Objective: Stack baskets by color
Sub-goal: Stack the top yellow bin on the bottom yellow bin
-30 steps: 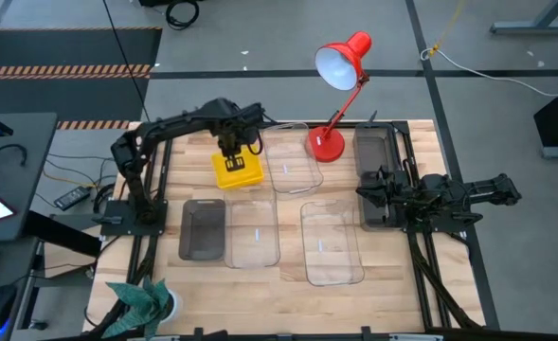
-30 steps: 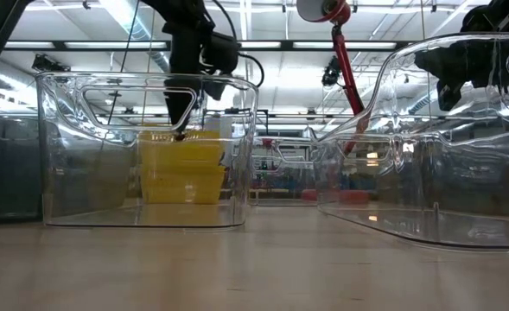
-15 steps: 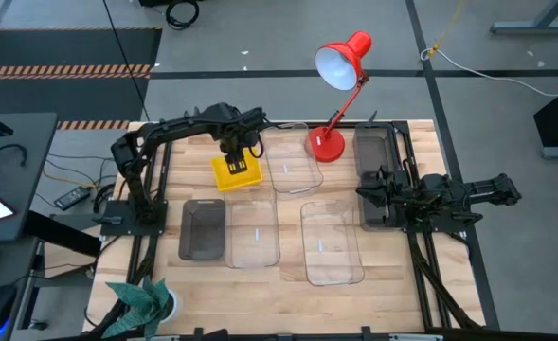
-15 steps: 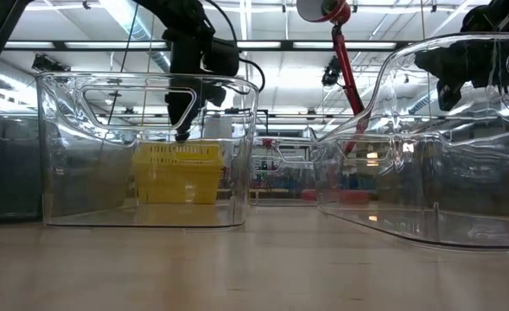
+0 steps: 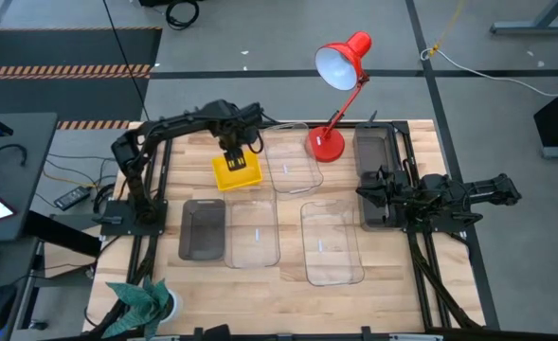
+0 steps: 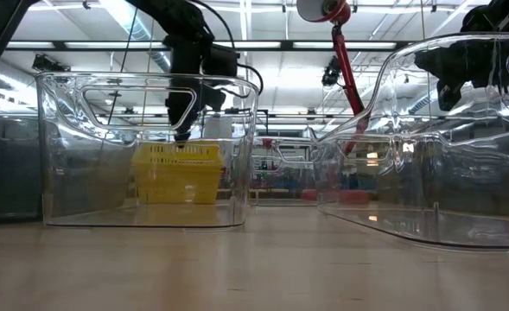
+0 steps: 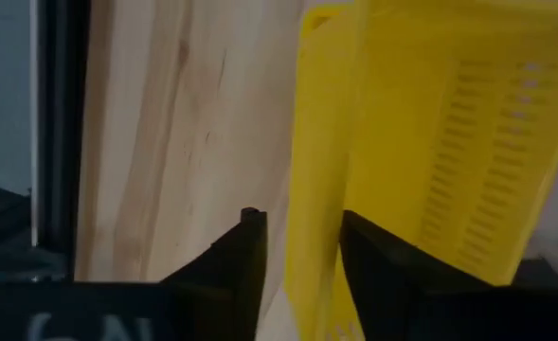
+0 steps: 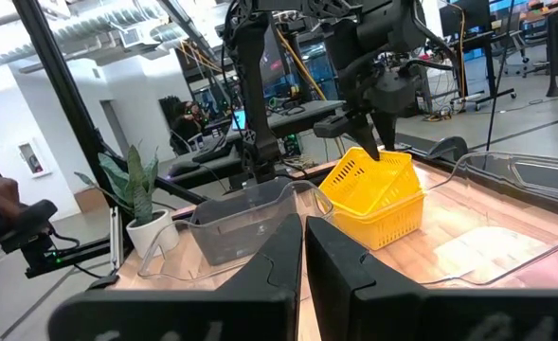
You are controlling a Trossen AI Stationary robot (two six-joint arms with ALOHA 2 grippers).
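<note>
Here two small square bright yellow slatted plastic baskets [image 5: 237, 171], one tilted in the top of the other, sit on the wooden desk [image 5: 193, 170] toward its far left part, just beside a clear rectangular plastic bin [image 5: 292, 163]. The left hand [image 5: 234, 156] hangs directly over the upper yellow basket's far rim; in the left wrist view its two dark fingers [image 7: 245, 256] stand parted, one on either side of the basket's wall, so the hand is released rather than clamped. Nearer the front edge lie a smoky dark grey rectangular bin [image 5: 203, 228], a second clear bin [image 5: 253, 232] touching it, and a third clear bin [image 5: 331, 242] set a little apart. Another dark grey bin [image 5: 371, 154] stands at the far right, next to the red desk lamp [image 5: 338, 66]. The right hand [image 5: 366, 192] is held high over the desk's right side with its fingers [image 8: 280, 265] clenched together, grasping nothing.
</note>
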